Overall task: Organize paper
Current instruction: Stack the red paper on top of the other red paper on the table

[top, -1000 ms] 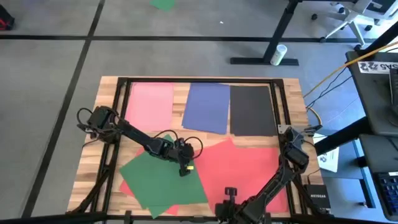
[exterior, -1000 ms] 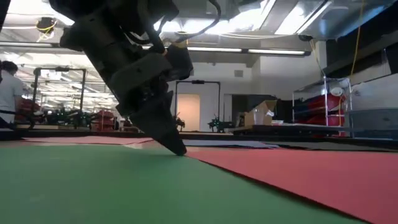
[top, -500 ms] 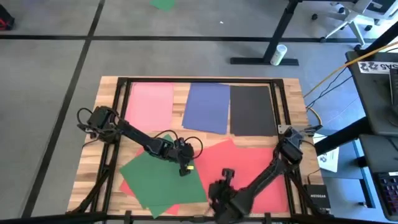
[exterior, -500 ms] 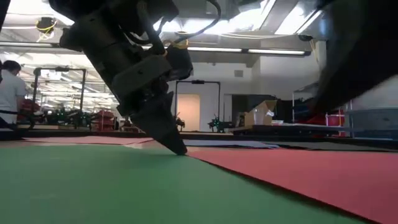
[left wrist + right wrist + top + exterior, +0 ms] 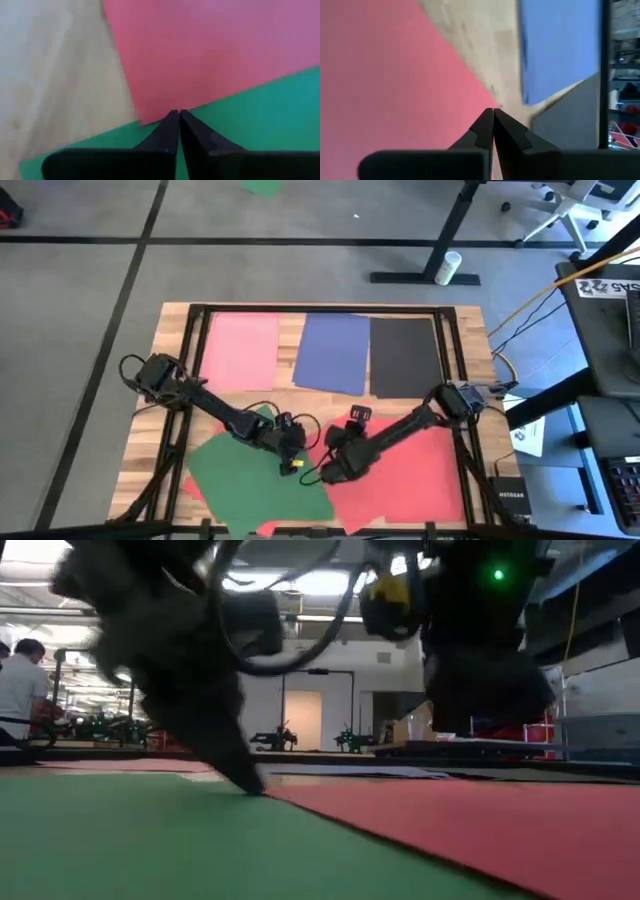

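Paper [image 5: 260, 465]: thin flat matte rectangles on grainy wooden table [image 5: 290, 340]

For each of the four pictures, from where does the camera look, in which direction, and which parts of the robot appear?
High view: above the table, facing down at a slant; both arms show, left hand on the green sheet, right hand over the red sheet.
Low view: table height, facing level across the sheets into the room; both arms descend from above.
Left wrist view: on the left arm, facing down past its shut fingers at green and red paper.
Right wrist view: on the right arm, past shut fingers at red, blue and black sheets.
All four views share the red sheet.
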### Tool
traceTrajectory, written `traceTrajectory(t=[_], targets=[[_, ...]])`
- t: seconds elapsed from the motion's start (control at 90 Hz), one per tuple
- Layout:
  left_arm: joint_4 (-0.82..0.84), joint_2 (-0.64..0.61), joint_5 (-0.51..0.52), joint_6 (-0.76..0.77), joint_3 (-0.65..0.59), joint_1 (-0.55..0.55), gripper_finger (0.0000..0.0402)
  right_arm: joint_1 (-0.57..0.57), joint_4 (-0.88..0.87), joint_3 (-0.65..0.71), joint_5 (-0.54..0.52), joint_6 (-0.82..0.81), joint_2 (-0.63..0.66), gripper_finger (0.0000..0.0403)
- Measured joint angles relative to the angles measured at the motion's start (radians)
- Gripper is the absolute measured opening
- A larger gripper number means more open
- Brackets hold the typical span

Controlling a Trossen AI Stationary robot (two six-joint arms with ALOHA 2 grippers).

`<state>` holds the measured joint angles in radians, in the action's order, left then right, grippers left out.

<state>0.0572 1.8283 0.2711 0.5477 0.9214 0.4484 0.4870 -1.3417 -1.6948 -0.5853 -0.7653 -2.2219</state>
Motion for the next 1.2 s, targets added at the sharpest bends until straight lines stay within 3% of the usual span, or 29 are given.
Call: traceTrajectory(t=[0.267, 0.378, 0.5, 0.622, 0.967, 1.2], targets=[[0.089, -0.119, 0.138, 0.093, 0.000, 0.131, 0.0000, -0.005, 0.215, 0.148, 0.031, 0.041, 0.172, 0.0000], [0.086, -0.133, 0.146, 0.119, 0.000, 0.173, 0.0000, -0.035, 0.391, 0.259, 0.112, 0.117, 0.241, 0.0000], [0.125, -0.133, 0.161, 0.164, 0.000, 0.211, 0.0000, -0.104, 0.551, 0.360, 0.223, 0.195, 0.249, 0.0000], [0.189, -0.128, 0.215, 0.232, 0.000, 0.238, 0.0000, -0.162, 0.645, 0.403, 0.232, 0.226, 0.249, 0.0000], [0.256, -0.068, 0.245, 0.348, 0.001, 0.272, 0.0000, -0.241, 0.629, 0.437, 0.400, 0.263, 0.254, 0.0000], [0.257, -0.062, 0.261, 0.369, 0.002, 0.292, 0.0000, -0.239, 0.554, 0.482, 0.419, 0.174, 0.264, 0.0000]])
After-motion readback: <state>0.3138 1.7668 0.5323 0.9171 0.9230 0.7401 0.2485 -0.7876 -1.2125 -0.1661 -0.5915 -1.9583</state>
